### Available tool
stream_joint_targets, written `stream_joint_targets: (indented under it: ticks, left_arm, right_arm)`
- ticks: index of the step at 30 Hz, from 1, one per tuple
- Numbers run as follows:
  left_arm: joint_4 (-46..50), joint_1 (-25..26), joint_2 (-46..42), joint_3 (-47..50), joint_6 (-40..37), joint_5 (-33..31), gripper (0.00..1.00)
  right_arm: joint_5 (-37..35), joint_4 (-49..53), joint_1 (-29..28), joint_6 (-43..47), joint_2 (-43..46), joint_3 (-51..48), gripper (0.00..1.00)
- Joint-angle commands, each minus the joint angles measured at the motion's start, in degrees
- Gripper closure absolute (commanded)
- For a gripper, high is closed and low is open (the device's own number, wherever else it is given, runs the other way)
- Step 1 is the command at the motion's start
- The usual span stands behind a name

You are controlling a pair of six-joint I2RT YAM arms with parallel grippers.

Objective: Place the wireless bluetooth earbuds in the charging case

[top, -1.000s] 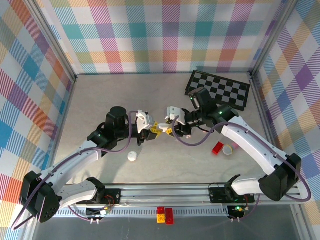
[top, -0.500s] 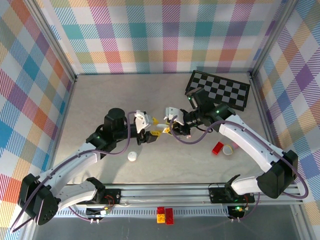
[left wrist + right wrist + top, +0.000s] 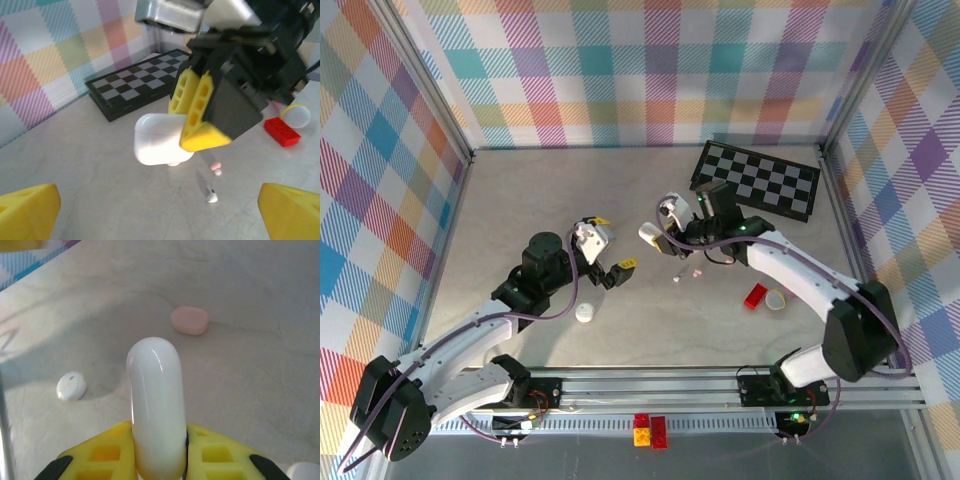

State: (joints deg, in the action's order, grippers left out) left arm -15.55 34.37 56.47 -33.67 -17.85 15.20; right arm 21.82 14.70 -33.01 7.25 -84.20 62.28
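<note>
moved: the left gripper [image 3: 615,243] has let go and backed off to the left, jaws now spread wide. The charging case [image 3: 646,234] has gone over to the right gripper [image 3: 660,238].
earbuds: two tiny stemmed ones lie loose on the table [image 3: 520,200], a pale pink earbud [image 3: 697,270] and a white earbud [image 3: 676,280], near each other, just right of the case.
case: smooth glossy white pebble with rounded edges, pinched tight between the right gripper's yellow, hole-patterned fingers [image 3: 100,460], up off the table.
table: matte pale grey, a bit mottled.
room: plenty of bare surface between the arms and out left. A white round piece [image 3: 584,313] sits by the left arm.
right side: red block [image 3: 755,296] touching a yellow-rimmed cap [image 3: 777,299]; the checkerboard [image 3: 757,180] is in the far right corner.
</note>
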Motion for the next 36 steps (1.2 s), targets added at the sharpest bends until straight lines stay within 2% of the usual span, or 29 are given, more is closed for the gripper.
stream_joint_targets:
  ticks: [1, 3, 9, 14, 17, 22, 26, 30, 36]
  left_arm:
    - [-4.5, -0.3, -1.9, 2.2, 3.3, -6.6, 0.00]
    - [-3.5, -0.3, -2.7, 2.7, 4.4, -9.6, 0.00]
    - [3.0, -2.0, -3.4, 2.0, 10.9, -15.2, 0.00]
    - [6.2, -3.6, -3.6, 1.6, 17.6, -15.8, 0.00]
    - [10.2, -3.7, -3.9, 0.1, 18.7, -16.8, 0.00]
    - [12.3, -3.8, -3.9, 0.6, 19.9, -23.2, 0.00]
    - [15.5, -4.4, -1.1, -1.5, 18.4, -22.7, 0.00]
    - [20.7, -5.2, 5.5, -6.5, 16.7, -22.2, 0.01]
    - [25.5, -6.3, 17.2, -13.8, 10.1, -23.1, 0.03]
  right_arm:
    - [-2.6, -10.2, 0.0, -14.7, -4.5, -0.4, 0.82]
    - [-4.5, -12.0, 0.0, -19.2, -8.0, 0.4, 0.82]
    - [-8.0, -7.9, 0.0, -26.6, -19.8, 8.0, 0.81]
    - [-5.9, -9.1, -0.1, -29.6, -29.0, 13.2, 0.82]
    - [-6.2, -8.9, -0.1, -30.2, -33.2, 16.0, 0.81]
    - [-7.6, -9.4, -0.1, -30.8, -36.5, 18.0, 0.79]
    - [-10.4, -9.0, 0.0, -29.9, -36.3, 18.5, 0.63]
    - [-11.7, -7.7, 0.1, -26.9, -33.6, 18.9, 0.49]
    - [-13.7, -7.3, 0.3, -21.8, -25.3, 15.6, 0.36]
